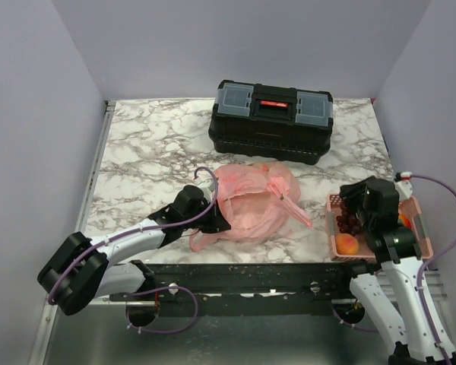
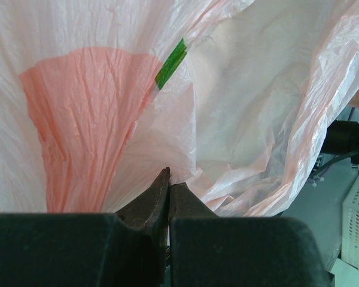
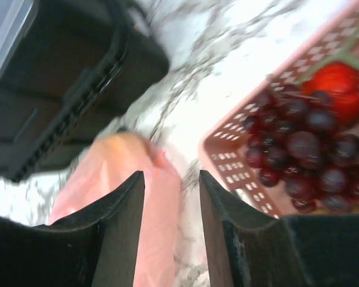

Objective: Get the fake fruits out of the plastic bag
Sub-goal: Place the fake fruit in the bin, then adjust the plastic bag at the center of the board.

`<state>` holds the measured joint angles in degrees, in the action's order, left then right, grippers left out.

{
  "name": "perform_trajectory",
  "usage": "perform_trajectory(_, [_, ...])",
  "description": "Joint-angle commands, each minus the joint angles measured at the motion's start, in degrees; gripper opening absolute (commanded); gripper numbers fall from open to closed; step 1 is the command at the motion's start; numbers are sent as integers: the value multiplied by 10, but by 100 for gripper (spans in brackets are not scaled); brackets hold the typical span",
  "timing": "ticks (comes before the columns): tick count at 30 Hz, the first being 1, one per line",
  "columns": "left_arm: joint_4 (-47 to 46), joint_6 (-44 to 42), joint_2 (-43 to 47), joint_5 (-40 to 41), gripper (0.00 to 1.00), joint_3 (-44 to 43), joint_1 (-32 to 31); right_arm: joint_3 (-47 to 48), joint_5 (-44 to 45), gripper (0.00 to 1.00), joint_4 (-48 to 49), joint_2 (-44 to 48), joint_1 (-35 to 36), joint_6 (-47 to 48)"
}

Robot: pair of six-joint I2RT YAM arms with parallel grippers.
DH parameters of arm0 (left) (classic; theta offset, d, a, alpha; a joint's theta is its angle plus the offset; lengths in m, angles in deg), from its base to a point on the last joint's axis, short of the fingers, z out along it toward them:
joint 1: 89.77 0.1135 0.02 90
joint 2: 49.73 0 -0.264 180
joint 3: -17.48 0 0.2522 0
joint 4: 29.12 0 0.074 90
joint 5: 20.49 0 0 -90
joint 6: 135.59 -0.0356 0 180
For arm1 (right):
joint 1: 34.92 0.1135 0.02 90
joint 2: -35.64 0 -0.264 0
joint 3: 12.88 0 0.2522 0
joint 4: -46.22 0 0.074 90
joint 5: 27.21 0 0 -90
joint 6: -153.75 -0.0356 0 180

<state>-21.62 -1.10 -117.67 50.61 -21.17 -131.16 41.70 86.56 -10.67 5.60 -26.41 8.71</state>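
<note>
The pink plastic bag [image 1: 251, 201] lies crumpled mid-table in the top view. My left gripper [image 1: 216, 220] is shut on the bag's near-left edge, and the film [image 2: 107, 119] fills the left wrist view right up to the closed tips [image 2: 169, 176]. My right gripper [image 1: 349, 196] hovers open between the bag and a pink slotted basket [image 1: 419, 232], nothing between its fingers [image 3: 170, 174]; a strip of the bag [image 3: 158, 227] lies below them. In the basket sit a dark purple grape bunch [image 3: 299, 146], a red fruit [image 3: 341, 86] and an orange one [image 1: 347, 243]. What is inside the bag is hidden.
A black toolbox [image 1: 272, 122] stands behind the bag and shows at the upper left of the right wrist view [image 3: 54, 89]. The basket sits at the table's right near corner. Purple walls close in the marble table [image 1: 152, 152] on three sides.
</note>
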Motion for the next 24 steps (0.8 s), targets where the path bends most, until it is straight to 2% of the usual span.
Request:
perform_trajectory(1, [-5, -4, 5, -14, 0, -14, -1, 6, -238, 47, 143, -55, -1, 160])
perform_trajectory(3, [2, -6, 11, -11, 0, -16, -1, 13, -347, 48, 192, -79, -1, 187])
perform_trajectory(6, [8, -7, 18, -8, 0, -16, -1, 10, -464, 53, 273, -96, 0, 194])
perform_trajectory(9, [7, -2, 24, -7, 0, -16, -1, -6, -552, 57, 389, -114, 1, 152])
perform_trajectory(11, [5, 2, 26, -8, 0, -17, -1, -4, -576, 58, 439, -140, 22, 129])
perform_trajectory(13, [6, 3, 26, -8, 0, -21, -2, 12, -536, 58, 452, -169, 85, 137])
perform_trajectory(16, [10, 3, 22, -10, 0, -29, -2, 52, -430, 58, 437, -233, 248, 178])
perform_trajectory(18, [17, 1, 21, -11, 0, -38, -2, 66, -354, 58, 433, -263, 323, 202])
perform_trajectory(20, [23, 2, 26, -10, 0, -42, -2, 59, -322, 58, 446, -284, 351, 203])
perform_trajectory(24, [20, 12, 44, -10, 0, -37, -2, -4, -311, 55, 535, -321, 397, 233])
